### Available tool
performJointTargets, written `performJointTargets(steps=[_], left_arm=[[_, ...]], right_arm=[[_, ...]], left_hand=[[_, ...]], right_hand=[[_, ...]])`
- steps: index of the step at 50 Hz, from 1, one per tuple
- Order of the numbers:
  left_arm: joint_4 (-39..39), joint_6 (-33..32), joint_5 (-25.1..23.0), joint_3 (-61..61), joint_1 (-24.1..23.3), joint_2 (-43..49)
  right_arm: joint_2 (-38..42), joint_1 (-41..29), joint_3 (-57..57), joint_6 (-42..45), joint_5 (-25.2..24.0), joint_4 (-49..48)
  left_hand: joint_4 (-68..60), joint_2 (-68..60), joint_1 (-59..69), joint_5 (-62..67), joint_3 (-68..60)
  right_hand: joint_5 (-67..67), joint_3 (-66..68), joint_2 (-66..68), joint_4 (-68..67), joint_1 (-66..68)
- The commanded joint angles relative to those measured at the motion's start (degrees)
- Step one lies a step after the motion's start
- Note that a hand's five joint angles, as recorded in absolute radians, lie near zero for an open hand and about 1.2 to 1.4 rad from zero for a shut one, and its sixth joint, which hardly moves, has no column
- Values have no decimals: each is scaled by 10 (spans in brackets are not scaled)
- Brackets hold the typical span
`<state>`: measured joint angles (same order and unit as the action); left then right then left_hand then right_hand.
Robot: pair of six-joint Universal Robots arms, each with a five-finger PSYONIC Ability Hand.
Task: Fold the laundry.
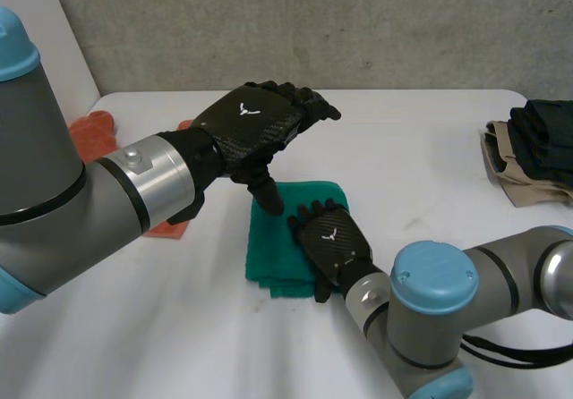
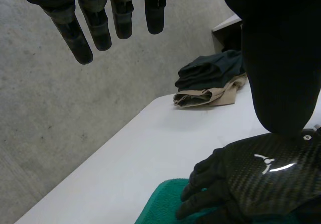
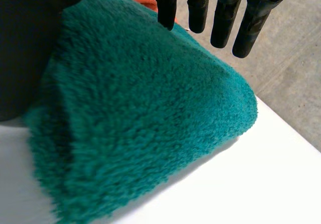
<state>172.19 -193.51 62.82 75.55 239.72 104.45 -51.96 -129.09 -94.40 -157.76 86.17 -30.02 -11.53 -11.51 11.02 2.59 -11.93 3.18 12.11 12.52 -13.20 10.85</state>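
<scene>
Fingers (image 2: pixel 98 30) straight, holding nothing: right hand (image 1: pixel 333 242) flat on folded green towel (image 1: pixel 273 238), left hand (image 1: pixel 251 126) above it.

Bare table (image 1: pixel 421 157) separates green towel (image 1: pixel 277 247) from clothes stack (image 1: pixel 535 148).

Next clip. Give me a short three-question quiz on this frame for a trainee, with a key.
1. Fill in: the left hand hovers above the green towel with its fingers ___ (straight or curled).
2. True or false: the right hand is palm down over the green towel.
3. Where is the stack of folded dark and beige clothes? A) on the green towel; B) on the table, to the robot's right; C) in the left hand.
Key: 1 straight; 2 true; 3 B.
</scene>
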Motion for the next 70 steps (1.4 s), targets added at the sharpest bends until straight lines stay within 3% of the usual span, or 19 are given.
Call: performJointTargets(steps=[1,7,16,17,21,22,30,34,42,46,52,61,67,70], left_arm=[[1,0,1,3,1,1],[1,1,1,4,1,1],[1,2,1,6,0,1],[1,1,1,6,0,1],[1,2,1,6,-1,1],[1,2,1,6,-1,1],[1,2,1,6,-1,1],[1,2,1,6,-1,1],[2,2,1,6,0,1],[2,2,1,6,0,1],[2,2,1,6,0,1],[2,2,1,6,1,0],[3,6,0,12,0,1],[3,6,0,13,-1,1]], right_arm=[[21,2,35,19,-2,0],[32,2,80,18,-7,6],[69,2,138,18,-7,18],[71,2,141,18,-9,18],[80,5,157,17,-19,19],[79,8,157,16,-21,20],[11,89,120,13,-24,45],[-35,160,92,22,-49,72],[-72,306,93,48,-194,66],[-89,354,170,49,-261,38],[-84,390,274,14,-270,-42],[-42,479,327,-173,-274,-205],[12,528,326,-189,-289,-223],[62,567,327,-189,-321,-234]], left_hand=[[-9,-9,14,-2,-5],[-9,-9,14,-2,-5],[-9,-9,14,-2,-5],[-9,-9,14,-2,-5],[-7,-7,12,-4,-3],[-7,-7,12,-4,-3],[-7,-7,12,-4,-3],[-7,-7,12,-4,-3],[-7,-7,12,-4,-3],[-7,-7,12,-4,-3],[-7,-7,12,-4,-3],[-7,-7,12,-4,-3],[-7,-7,12,-4,-3],[-7,-7,12,-4,-3]], right_hand=[[-32,-21,-25,32,-9],[-32,-21,-25,32,-9],[172,183,179,-172,196],[218,228,224,-217,241],[652,663,659,-652,675],[668,679,675,-668,691],[668,679,675,-668,691],[668,679,675,-668,691],[668,679,675,-668,691],[668,679,675,-668,691],[668,679,675,-668,691],[668,679,675,-668,691],[668,679,675,-668,691],[668,679,675,-668,691]])
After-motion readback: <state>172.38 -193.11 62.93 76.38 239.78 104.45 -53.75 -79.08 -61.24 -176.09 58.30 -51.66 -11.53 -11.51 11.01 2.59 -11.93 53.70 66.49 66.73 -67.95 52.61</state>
